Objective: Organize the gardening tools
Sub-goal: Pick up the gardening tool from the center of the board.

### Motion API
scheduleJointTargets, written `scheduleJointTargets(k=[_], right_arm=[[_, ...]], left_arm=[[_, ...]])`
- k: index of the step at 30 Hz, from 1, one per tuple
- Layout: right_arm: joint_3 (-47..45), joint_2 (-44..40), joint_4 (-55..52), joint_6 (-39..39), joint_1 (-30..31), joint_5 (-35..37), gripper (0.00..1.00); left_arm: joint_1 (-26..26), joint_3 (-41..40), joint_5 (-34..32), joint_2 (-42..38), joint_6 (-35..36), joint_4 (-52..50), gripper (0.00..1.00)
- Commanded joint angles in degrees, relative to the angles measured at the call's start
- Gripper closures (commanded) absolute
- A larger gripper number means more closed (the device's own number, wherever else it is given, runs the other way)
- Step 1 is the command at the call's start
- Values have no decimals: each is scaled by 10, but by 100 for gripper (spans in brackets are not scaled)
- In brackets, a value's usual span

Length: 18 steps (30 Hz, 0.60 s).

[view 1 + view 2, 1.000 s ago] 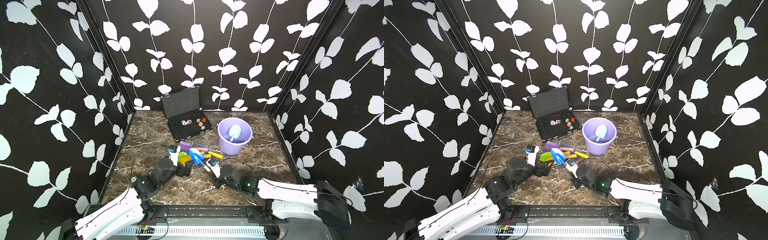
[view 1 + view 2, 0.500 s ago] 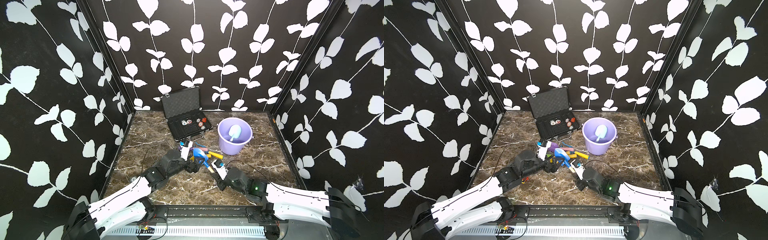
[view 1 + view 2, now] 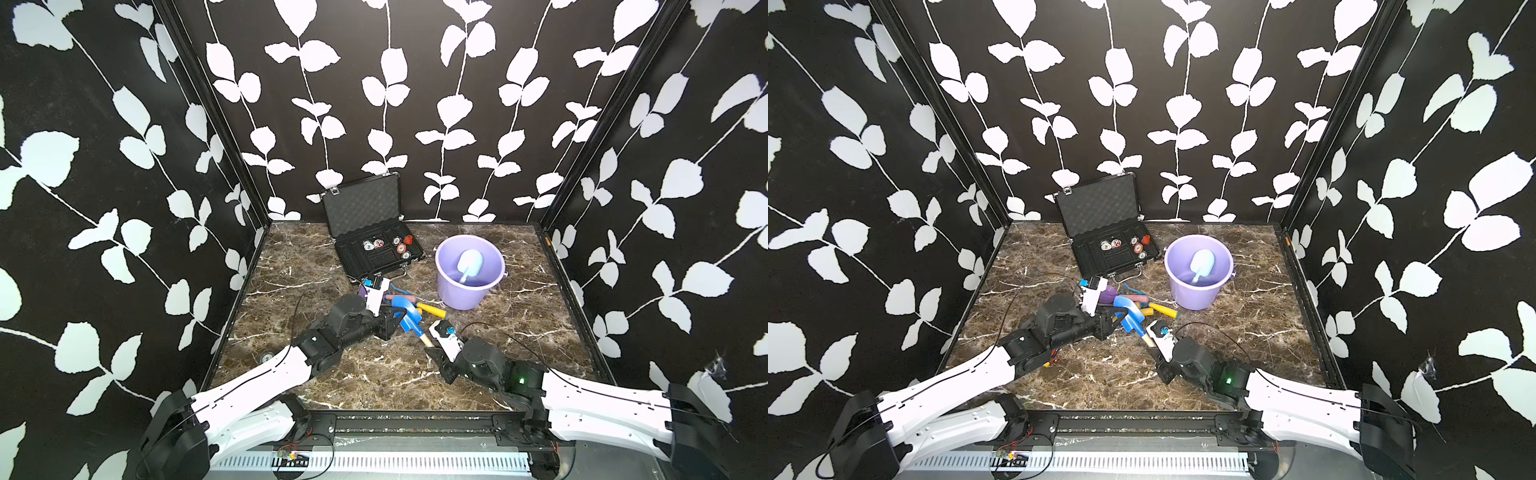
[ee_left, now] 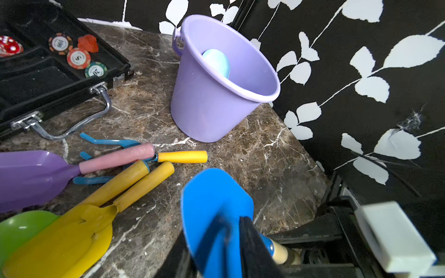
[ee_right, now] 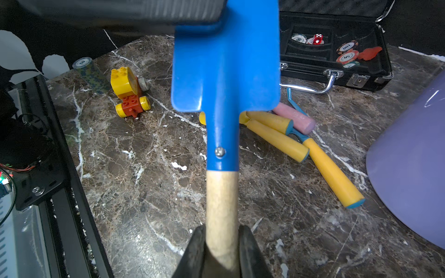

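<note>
Booth closed on 3 sides. Back wall (image 3: 415, 104), left wall (image 3: 83, 187) & right wall (image 3: 685, 187) all matt black w/ big white leaf-and-vine print, same in both top views. Black corner posts (image 3: 216, 124) run up where the walls meet. Small scuffed spot (image 3: 717, 365) low on right wall, looks torn. Worktop (image 3: 540, 316) = dark brown marble look w/ white veins, slight sheen, reaches wall to wall. Black rail (image 3: 415, 419) along its near edge; white slotted strip (image 3: 374, 461) just beyond that, nearer the cam. Light even & diffuse, shadows soft.
</note>
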Motion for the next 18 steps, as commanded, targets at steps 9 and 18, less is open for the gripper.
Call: scheduleJointTargets(k=[9,18], right_arm=[[-3,-2,6,14,1,40,87],[-5,-54,-65,64,1,153,27]], left_arm=[[4,23,16,19,15,35,100],[4,46,0,19,88,81,100]])
